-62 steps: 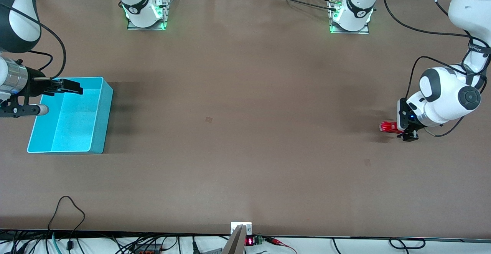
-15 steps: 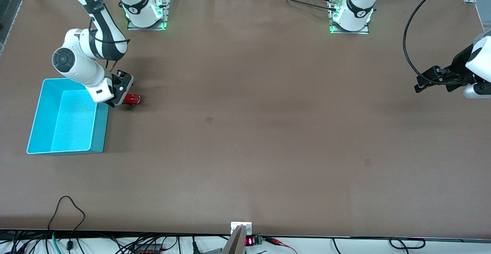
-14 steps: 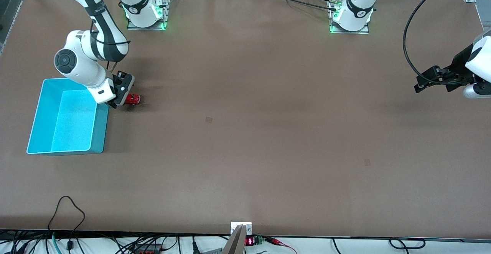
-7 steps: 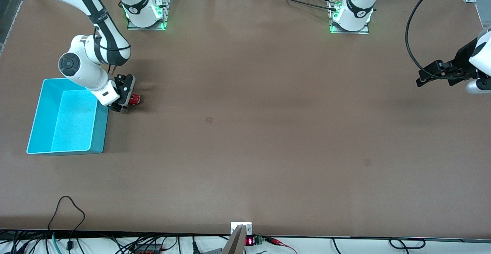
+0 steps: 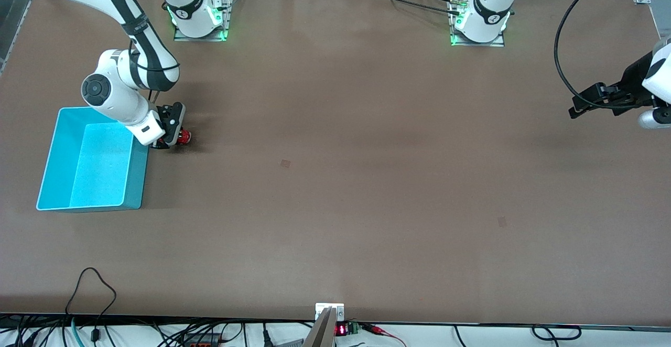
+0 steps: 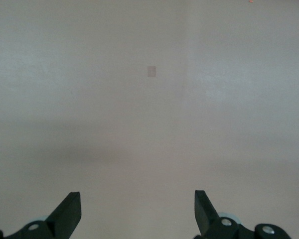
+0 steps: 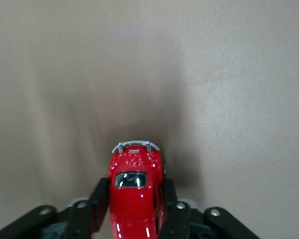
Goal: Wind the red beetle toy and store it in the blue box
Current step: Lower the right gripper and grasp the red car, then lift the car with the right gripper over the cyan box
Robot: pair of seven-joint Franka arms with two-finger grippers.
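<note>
The red beetle toy (image 5: 184,137) is beside the blue box (image 5: 137,176), at the box's corner farthest from the front camera, low at the table. My right gripper (image 5: 175,136) is shut on it. In the right wrist view the toy (image 7: 136,191) sits between the two black fingers (image 7: 100,199), its silvery bumper pointing away from the wrist. The box is open-topped and nothing shows inside it. My left gripper (image 5: 576,111) waits raised over the left arm's end of the table. It is open and empty, its fingertips (image 6: 67,211) wide apart in the left wrist view.
The brown table carries a small square mark (image 5: 285,163) near its middle, which also shows in the left wrist view (image 6: 151,71). Another faint mark (image 5: 502,221) lies toward the left arm's end. Cables and a small device (image 5: 330,321) line the table edge nearest the front camera.
The toy, earlier at the left arm's end by the left gripper, now sits by the box. Since the earlier view the right wrist has turned. The left gripper has moved well up.
</note>
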